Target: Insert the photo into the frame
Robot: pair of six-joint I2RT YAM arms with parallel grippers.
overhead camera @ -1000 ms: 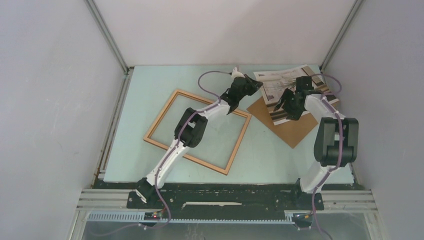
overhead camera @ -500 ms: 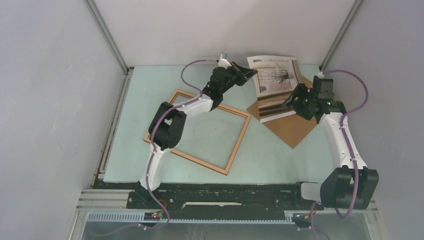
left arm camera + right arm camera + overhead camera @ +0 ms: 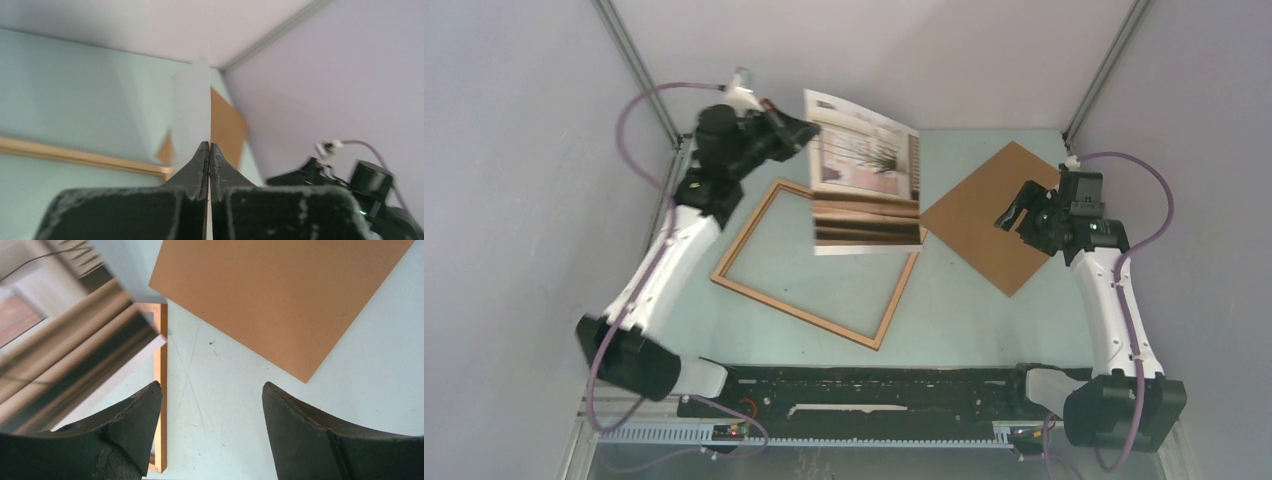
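Observation:
The photo (image 3: 864, 175) hangs tilted in the air above the far right corner of the frame (image 3: 794, 313). My left gripper (image 3: 799, 130) is shut on the photo's upper left edge. In the left wrist view the photo (image 3: 192, 110) runs edge-on out of the closed fingertips (image 3: 200, 157). The light wooden frame lies flat on the table at centre left. My right gripper (image 3: 1016, 222) is open over the brown backing board (image 3: 984, 215), holding nothing. The right wrist view shows the photo's striped corner (image 3: 75, 365) and one frame rail (image 3: 161, 390) beside the left finger.
The backing board (image 3: 280, 295) lies flat at the far right, one corner close to the frame's corner. Enclosure walls and metal posts (image 3: 639, 70) stand close behind and beside both arms. The right arm (image 3: 350, 185) shows low in the left wrist view.
The left arm has swung left and up, carrying the photo off the backing board to above the frame. The right gripper has drawn back from the photo and stays open.

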